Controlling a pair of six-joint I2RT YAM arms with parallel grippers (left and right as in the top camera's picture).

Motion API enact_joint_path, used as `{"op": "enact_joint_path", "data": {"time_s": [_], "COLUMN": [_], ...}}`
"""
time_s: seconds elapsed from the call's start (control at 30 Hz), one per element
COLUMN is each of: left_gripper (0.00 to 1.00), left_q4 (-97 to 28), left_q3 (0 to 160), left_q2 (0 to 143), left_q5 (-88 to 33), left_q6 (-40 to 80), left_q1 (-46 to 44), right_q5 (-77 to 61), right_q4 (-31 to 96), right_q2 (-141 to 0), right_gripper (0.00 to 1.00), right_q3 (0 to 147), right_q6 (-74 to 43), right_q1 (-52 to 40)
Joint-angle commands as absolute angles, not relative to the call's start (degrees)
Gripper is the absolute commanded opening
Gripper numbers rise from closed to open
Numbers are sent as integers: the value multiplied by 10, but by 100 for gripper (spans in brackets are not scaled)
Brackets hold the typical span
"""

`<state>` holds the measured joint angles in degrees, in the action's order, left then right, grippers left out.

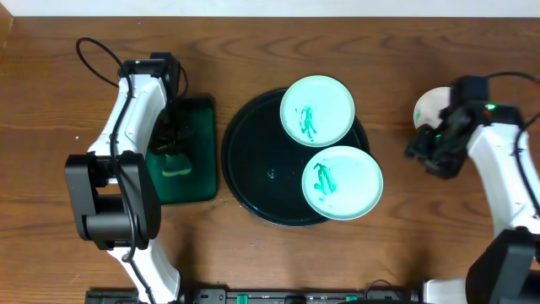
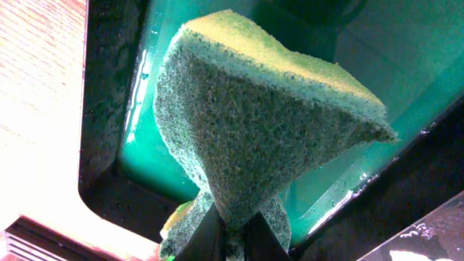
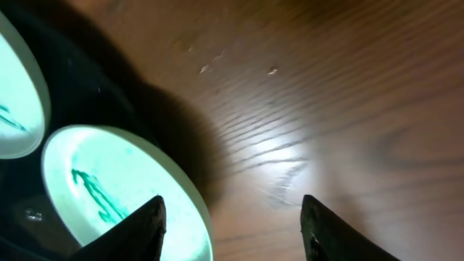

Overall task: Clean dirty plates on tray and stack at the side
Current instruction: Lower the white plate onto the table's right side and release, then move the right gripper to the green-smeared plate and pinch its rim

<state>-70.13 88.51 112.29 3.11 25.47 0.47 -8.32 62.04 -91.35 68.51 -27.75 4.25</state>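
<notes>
Our left end effector (image 2: pixel 230 235) is pinching one sponge (image 2: pixel 268 123), yellow on one face and green on the other, with its jaws pressed tight on its middle. The sponge is over the one rectangular green tray (image 2: pixel 406 72) at the left of the desk (image 1: pixel 337 262); we cannot tell whether it touches. Our right end effector (image 3: pixel 232 225) stands spread, with nothing between its fingers (image 3: pixel 138 225), above bare wood just right of the one round black tray (image 1: pixel 249 160).

We count three plates. Two mint plates (image 1: pixel 317 111), each with a green smear, lie on the black tray, one far and one nearer at its right rim. One white plate (image 1: pixel 429 107) sits on the desk beside the right end effector, partly hidden by it.
</notes>
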Motion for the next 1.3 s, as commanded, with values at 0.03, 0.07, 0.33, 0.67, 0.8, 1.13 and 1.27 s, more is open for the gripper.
{"op": "enact_joint_path", "data": {"time_s": [0.03,0.07,0.33,0.67,0.8,1.13,1.27], "left_gripper": [8,8,8,8,8,8,8], "left_q4": [-705,-705,-705,-705,-705,-705,-705], "left_q3": [882,882,882,882,882,882,882], "left_q2": [1125,1125,1125,1125,1125,1125,1125], "left_q5": [34,34,34,34,34,34,34], "left_q6": [253,253,253,253,253,253,253], "left_q1": [4,4,4,4,4,4,4], "right_q5": [-86,-88,-88,-89,-89,-88,-88], "right_q4": [584,573,513,448,435,418,418], "right_q2": [-915,-915,-915,-915,-915,-915,-915], "right_gripper": [59,59,62,54,22,1,1], "right_q3": [641,632,577,505,500,500,500], "right_q6": [-320,-320,-369,-392,-392,-382,-376], "right_q1": [-3,-12,-67,-70,-70,-83,-101]}}
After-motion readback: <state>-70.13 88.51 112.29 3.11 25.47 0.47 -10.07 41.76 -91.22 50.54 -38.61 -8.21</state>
